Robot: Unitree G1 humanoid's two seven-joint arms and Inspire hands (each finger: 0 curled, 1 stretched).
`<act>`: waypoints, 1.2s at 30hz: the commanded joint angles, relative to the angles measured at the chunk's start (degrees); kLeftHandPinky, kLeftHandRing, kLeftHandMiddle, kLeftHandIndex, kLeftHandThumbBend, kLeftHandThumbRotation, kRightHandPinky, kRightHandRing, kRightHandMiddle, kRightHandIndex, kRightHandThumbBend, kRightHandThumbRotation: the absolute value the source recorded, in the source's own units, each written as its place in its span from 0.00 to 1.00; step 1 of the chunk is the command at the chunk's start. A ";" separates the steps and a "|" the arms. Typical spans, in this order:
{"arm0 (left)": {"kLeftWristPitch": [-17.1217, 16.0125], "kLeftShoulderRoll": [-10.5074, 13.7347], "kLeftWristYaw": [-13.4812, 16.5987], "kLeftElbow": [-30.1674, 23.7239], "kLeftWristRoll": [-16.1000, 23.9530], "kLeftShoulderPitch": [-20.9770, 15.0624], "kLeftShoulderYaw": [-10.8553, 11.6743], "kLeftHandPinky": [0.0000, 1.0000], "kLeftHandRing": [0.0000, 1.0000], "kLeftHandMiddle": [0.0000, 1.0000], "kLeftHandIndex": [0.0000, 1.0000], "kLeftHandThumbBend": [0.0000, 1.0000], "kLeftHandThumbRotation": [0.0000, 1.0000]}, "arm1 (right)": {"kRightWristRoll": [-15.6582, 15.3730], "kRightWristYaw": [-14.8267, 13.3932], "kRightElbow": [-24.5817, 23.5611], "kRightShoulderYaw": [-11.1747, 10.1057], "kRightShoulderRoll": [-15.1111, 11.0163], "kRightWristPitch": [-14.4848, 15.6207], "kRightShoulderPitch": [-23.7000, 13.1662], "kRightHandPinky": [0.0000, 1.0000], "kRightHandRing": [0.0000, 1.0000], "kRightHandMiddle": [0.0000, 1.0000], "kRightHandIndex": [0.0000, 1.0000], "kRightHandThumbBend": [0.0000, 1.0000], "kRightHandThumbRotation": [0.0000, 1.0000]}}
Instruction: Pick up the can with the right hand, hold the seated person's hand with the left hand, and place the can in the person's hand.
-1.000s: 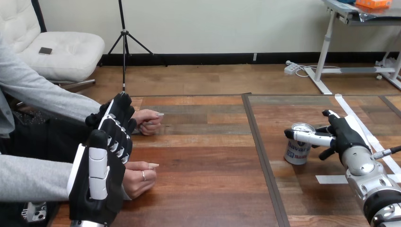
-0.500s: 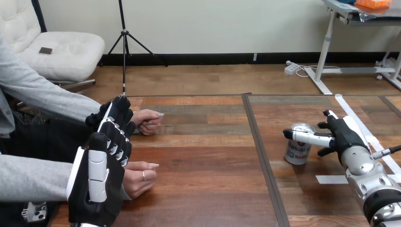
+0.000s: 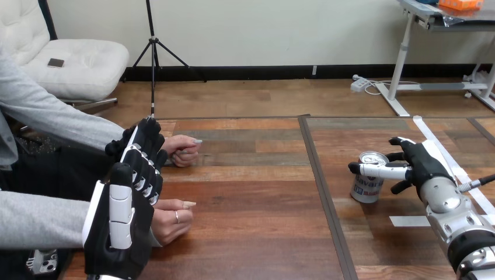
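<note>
Head view: right hand (image 3: 425, 167) open at can (image 3: 366, 188), tape (image 3: 408, 221) beside; left hand (image 3: 119, 227) straight-fingered, screening person's hands (image 3: 171, 220).

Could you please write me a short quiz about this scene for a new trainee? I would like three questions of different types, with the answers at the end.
1. True or false: the can is at the right part of the table, apart from the person's hands.
2. Choose one. The right hand: A) lies flat on the table; B) is open beside the can; C) points at the ceiling.
3. Short answer: are the fingers of the left hand curled round one of the person's hands?

Key: 1 true. 2 B. 3 No: they are straight, and the hand stands upright in front of the person's hands.
</note>
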 commanded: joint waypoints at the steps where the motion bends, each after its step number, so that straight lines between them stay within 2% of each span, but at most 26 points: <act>1: 0.07 0.04 -0.11 -2.87 -0.55 -1.81 -0.43 1.00 1.00 0.99 0.97 0.75 0.98 | -0.56 0.75 -0.30 0.76 0.14 -0.22 -6.00 0.43 0.72 0.82 0.90 1.00 0.25; 8: -0.48 -0.12 -0.69 -2.23 -1.23 -2.16 -0.32 1.00 1.00 0.99 0.96 0.73 0.97 | 0.12 2.26 -0.10 0.09 0.26 0.76 -6.31 0.49 0.79 0.88 0.91 1.00 0.23; 12: 0.00 0.08 -0.40 -2.71 -0.87 -1.94 -0.32 1.00 1.00 0.99 0.96 0.74 0.97 | -0.24 1.81 -0.10 0.34 0.43 0.93 -6.16 0.51 0.81 0.90 0.91 1.00 0.22; 16: -0.17 -0.05 -0.26 -2.73 -0.81 -1.94 -0.27 1.00 1.00 0.99 0.96 0.75 0.96 | -0.54 1.32 -0.17 0.59 0.63 0.94 -5.98 0.46 0.73 0.83 0.90 1.00 0.22; 24: 0.65 0.07 0.33 -3.65 -0.53 -1.76 -0.31 1.00 1.00 0.98 0.96 0.75 0.96 | -1.39 0.29 -0.10 1.18 0.97 1.31 -5.80 0.44 0.69 0.78 0.87 1.00 0.18; 27: 0.74 0.23 0.22 -3.74 -0.56 -1.77 -0.28 1.00 1.00 0.98 0.96 0.76 0.96 | -1.49 0.05 -0.13 1.38 1.04 1.17 -5.65 0.37 0.57 0.66 0.86 1.00 0.17; 30: 0.48 0.25 0.06 -3.51 -0.56 -1.93 -0.17 1.00 1.00 0.99 0.96 0.76 0.96 | -1.68 -0.08 -0.12 1.75 1.07 1.16 -5.60 0.34 0.53 0.63 0.85 1.00 0.16; 36: 0.63 0.33 0.38 -3.82 -0.18 -1.91 -0.12 1.00 1.00 0.99 0.95 0.75 0.97 | -1.88 0.28 -0.12 2.39 1.01 1.32 -5.61 0.35 0.58 0.67 0.83 1.00 0.17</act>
